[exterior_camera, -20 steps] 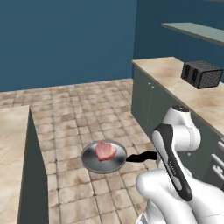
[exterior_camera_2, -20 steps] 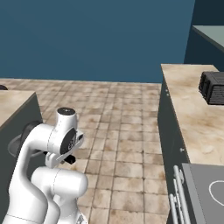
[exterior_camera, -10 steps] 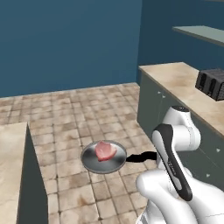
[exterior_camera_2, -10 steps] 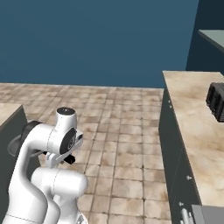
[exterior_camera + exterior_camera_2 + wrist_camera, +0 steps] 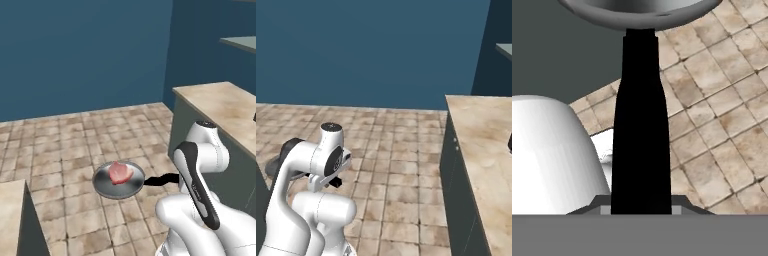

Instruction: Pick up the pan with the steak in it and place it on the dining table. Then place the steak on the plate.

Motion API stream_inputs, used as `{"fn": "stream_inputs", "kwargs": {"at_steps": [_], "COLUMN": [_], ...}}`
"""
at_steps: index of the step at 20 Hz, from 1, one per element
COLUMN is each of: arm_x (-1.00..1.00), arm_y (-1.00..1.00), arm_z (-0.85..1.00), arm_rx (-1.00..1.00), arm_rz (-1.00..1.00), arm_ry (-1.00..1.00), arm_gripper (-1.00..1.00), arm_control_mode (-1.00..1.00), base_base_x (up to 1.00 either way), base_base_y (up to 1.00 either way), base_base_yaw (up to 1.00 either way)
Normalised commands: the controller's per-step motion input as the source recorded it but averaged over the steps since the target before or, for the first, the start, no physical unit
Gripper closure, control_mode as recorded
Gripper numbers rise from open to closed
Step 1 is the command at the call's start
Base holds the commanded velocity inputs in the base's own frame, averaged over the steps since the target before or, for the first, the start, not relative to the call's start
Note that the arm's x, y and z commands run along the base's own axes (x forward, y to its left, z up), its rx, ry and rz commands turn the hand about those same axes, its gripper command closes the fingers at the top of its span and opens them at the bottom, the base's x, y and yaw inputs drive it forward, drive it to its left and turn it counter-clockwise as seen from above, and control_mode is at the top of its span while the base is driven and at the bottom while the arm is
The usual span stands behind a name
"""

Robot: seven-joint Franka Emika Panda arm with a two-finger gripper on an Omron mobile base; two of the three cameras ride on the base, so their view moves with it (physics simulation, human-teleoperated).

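The pincer (image 5: 641,207) grips the pan (image 5: 119,180) by its black handle (image 5: 641,130) above the tiled floor (image 5: 75,150); tilting could slide the steak (image 5: 120,172) off.

The steak (image 5: 120,172) is seen lying in the pan (image 5: 118,180), which is held up over the tiled floor (image 5: 75,145). A counter (image 5: 225,107) stands to the right, and a table corner (image 5: 12,215) is seen at lower left.

A grey pan (image 5: 119,181) with a black handle (image 5: 641,130) is seen, a pinkish-red steak (image 5: 120,172) inside; the floor (image 5: 75,145) is tiled beige-brown, the wall (image 5: 371,50) blue.
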Motion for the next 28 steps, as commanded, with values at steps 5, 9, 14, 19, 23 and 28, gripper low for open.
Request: {"fn": "stream_inputs", "kwargs": {"at_steps": [5,9,14,19,23,28], "arm_x": [0.0,0.0,0.0,0.0,0.0,0.0], "arm_y": [0.0,0.0,0.0,0.0,0.0,0.0], "arm_z": [0.0,0.0,0.0,0.0,0.0,0.0], "arm_rx": [0.0,0.0,0.0,0.0,0.0,0.0], "arm_rz": [0.0,0.0,0.0,0.0,0.0,0.0], "arm_ry": [0.0,0.0,0.0,0.0,0.0,0.0], "arm_gripper": [1.0,1.0,1.0,1.0,1.0,1.0], "arm_control_mode": [1.0,1.0,1.0,1.0,1.0,1.0], "base_base_x": [1.0,1.0,1.0,1.0,0.78,0.04], "base_base_y": [-0.2,-0.18,-0.17,-0.17,-0.19,-0.16], "base_base_yaw": [0.0,0.0,0.0,0.0,0.01,0.32]}}
